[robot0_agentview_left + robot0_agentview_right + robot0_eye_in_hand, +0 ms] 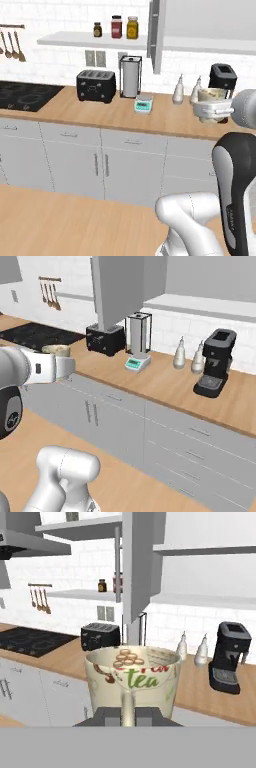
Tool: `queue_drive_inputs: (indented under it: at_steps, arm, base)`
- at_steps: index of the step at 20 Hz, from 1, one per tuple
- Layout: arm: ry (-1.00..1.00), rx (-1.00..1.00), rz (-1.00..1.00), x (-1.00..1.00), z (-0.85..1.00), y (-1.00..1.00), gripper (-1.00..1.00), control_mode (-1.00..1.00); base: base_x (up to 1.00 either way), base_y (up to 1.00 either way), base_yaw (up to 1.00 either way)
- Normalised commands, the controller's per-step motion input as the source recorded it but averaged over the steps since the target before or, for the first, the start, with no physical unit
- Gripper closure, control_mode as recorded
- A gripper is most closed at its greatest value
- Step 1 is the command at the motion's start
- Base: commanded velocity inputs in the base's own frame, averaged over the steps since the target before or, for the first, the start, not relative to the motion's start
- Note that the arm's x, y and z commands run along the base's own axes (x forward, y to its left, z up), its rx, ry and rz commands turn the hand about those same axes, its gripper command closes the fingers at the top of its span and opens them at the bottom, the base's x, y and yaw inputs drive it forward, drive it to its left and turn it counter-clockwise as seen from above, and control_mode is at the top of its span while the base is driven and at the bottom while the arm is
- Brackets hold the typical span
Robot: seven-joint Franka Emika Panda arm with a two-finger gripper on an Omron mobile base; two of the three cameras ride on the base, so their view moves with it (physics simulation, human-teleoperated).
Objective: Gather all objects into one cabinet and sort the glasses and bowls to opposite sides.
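The wooden counter (100,112) runs along the white tiled wall, above a row of grey drawers and doors. Over it hangs the wall cabinet (200,601), its grey slab door (136,562) swung open and seen nearly edge-on, the long white shelf inside bare as far as the hand view shows. A black cooktop (22,95) is set in the counter's left end. Along the back edge stand a black toaster (96,85), a paper towel roll in a black-framed holder and, toward the right end, a black coffee machine (216,362). A small kitchen scale (143,104) sits just in front of the paper towel roll. The gripper (127,714) is clenched on the handle of the beige mottled mug (132,679), which hangs upright in the air before the counter's front edge, apparently well above counter height.
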Motion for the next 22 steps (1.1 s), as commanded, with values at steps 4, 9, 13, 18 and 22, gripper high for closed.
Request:
queue_drive_inputs:
  at_steps: [4, 9, 13, 18, 22]
  arm:
    - [0.00, 0.00, 0.00, 0.00, 0.00, 0.00, 1.00, 1.00]
    - [0.00, 0.00, 0.00, 0.00, 0.00, 0.00, 1.00, 1.00]
    - [0.00, 0.00, 0.00, 0.00, 0.00, 0.00, 1.00, 1.00]
    - [0.00, 0.00, 0.00, 0.00, 0.00, 0.00, 1.00, 1.00]
    - [0.00, 0.00, 0.00, 0.00, 0.00, 0.00, 1.00, 1.00]
  base:
    - [-0.26, 0.23, 1.00]
    - [-0.12, 0.33, 1.00]
    - [0.13, 0.33, 0.80]
    - [0.54, -0.25, 0.39]
    - [0.87, -0.57, 0.33]
